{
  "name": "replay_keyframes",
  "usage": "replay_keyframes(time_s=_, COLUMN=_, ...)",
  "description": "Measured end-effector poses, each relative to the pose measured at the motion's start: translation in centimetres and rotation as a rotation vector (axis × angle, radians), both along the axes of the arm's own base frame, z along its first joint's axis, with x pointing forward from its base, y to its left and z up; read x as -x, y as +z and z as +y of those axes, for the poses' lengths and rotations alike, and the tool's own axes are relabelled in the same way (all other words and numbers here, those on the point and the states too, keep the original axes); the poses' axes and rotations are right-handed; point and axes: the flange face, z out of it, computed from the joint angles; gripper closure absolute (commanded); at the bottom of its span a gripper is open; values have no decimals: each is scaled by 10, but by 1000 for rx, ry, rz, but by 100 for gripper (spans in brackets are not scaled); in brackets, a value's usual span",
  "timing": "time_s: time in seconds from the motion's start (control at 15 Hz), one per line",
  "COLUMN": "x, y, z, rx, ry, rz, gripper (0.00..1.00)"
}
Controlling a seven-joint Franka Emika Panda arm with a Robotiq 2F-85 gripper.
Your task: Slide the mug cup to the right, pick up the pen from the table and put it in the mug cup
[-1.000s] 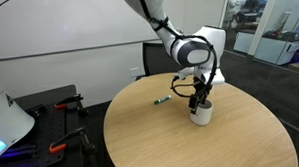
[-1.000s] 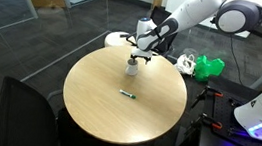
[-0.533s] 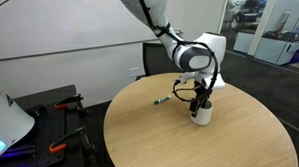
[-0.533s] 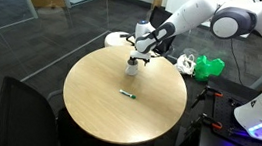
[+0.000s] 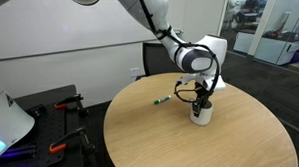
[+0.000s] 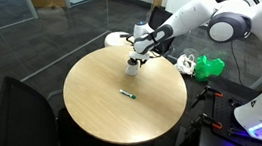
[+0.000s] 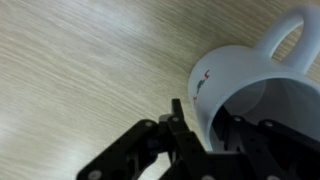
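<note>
The white mug cup stands upright on the round wood-grain table, with my gripper directly over it. In the wrist view the mug cup fills the right side, handle at the top right. My gripper straddles its rim: one finger is outside the wall and the other sits inside. The green pen lies flat on the table, apart from the mug cup.
A black chair stands at the table's near edge and another behind it. A green object and cables lie beyond a black cart beside the table. A white device sits on a tool bench.
The jaws are closing from wide open around the mug cup's wall. The arm has come down a little, while the mug cup and pen have hardly moved.
</note>
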Motion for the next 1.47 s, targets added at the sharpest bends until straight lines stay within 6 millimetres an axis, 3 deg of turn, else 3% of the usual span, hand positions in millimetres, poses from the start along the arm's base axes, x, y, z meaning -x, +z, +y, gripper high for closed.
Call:
replay_keyframes(time_s=0.13, x=-2, y=-1, z=0, rx=-1, ry=1, rz=2, gripper=100)
replay_keyframes(time_s=1.47, x=0, y=-2, z=-9, rx=-14, ry=-25, rz=10, gripper=98)
